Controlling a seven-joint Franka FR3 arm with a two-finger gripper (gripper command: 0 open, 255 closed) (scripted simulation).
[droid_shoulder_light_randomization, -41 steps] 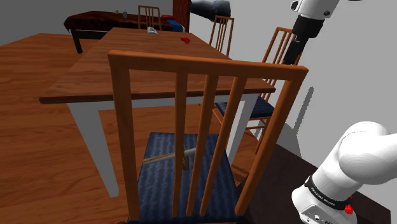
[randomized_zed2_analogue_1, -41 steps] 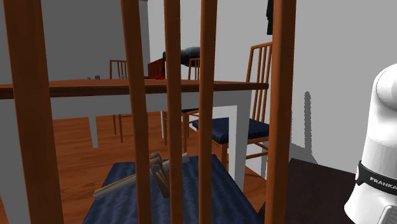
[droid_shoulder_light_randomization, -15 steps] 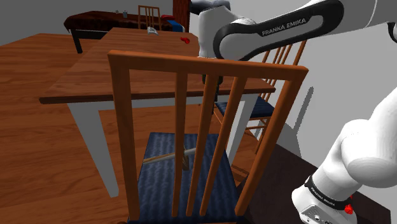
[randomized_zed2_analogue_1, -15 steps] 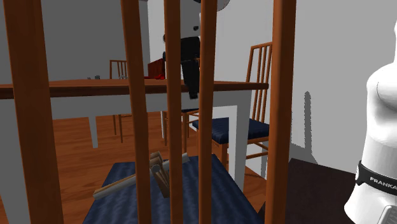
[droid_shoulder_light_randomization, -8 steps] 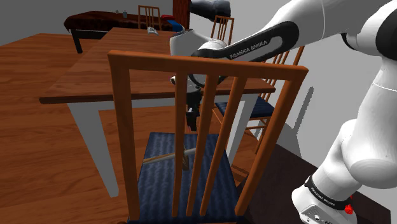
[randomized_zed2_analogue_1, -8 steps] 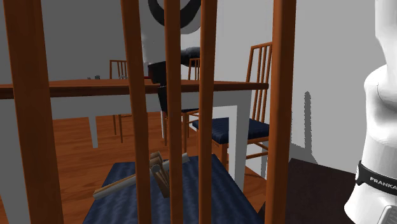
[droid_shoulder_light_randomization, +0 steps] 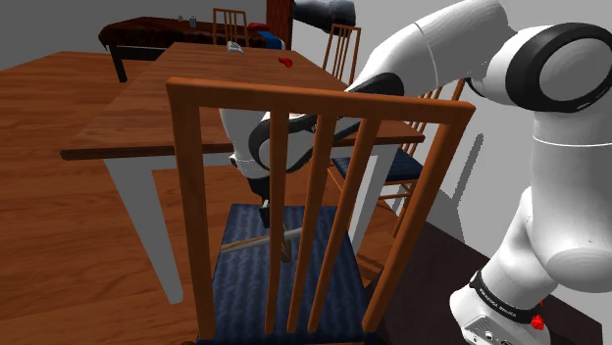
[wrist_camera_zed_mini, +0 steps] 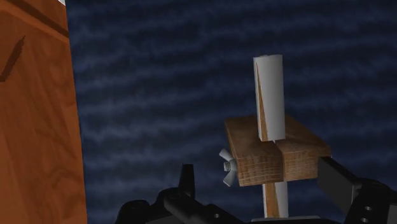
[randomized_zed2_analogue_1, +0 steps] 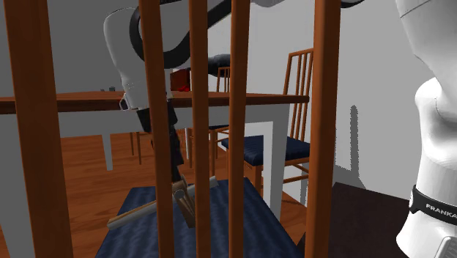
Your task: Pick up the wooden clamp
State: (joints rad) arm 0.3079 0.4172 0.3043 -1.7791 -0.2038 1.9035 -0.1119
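Reaching over a wooden chair [droid_shoulder_light_randomization: 316,101], the white arm [droid_shoulder_light_randomization: 432,54] drops its black gripper [droid_shoulder_light_randomization: 265,208] behind the back slats in the shoulder view, just above the blue seat cushion [droid_shoulder_light_randomization: 245,289]. The wooden clamp [droid_shoulder_light_randomization: 282,235] lies on that cushion, close under the gripper, while the long brown desk [droid_shoulder_light_randomization: 167,108] stands beyond the chair.

Through the slats [randomized_zed2_analogue_1: 198,110] in the second exterior view, the gripper [randomized_zed2_analogue_1: 174,157] hangs nearly upright directly over the clamp [randomized_zed2_analogue_1: 181,196], whose long bar runs across the cushion [randomized_zed2_analogue_1: 242,220] toward that view's left. Whether the tips touch the clamp cannot be told from here.

The wrist view gives the clearest reading: the gripper [wrist_camera_zed_mini: 254,168] is spread, with the clamp's wooden block [wrist_camera_zed_mini: 277,149] sitting between its fingers [wrist_camera_zed_mini: 186,181]. One finger is clear of the wood and the other is just beside it; nothing is pinched yet. A grey rod [wrist_camera_zed_mini: 268,89] rises from the block and a small wing nut [wrist_camera_zed_mini: 227,167] juts out on the side of the farther finger.

The risk appears to lie in the closing. A finger meeting the wing nut instead of flat wood could skew the grip, and the long bar's leverage could twist the clamp loose on lifting. The soft cushion may let the block tip, and the slats stand near the arm.
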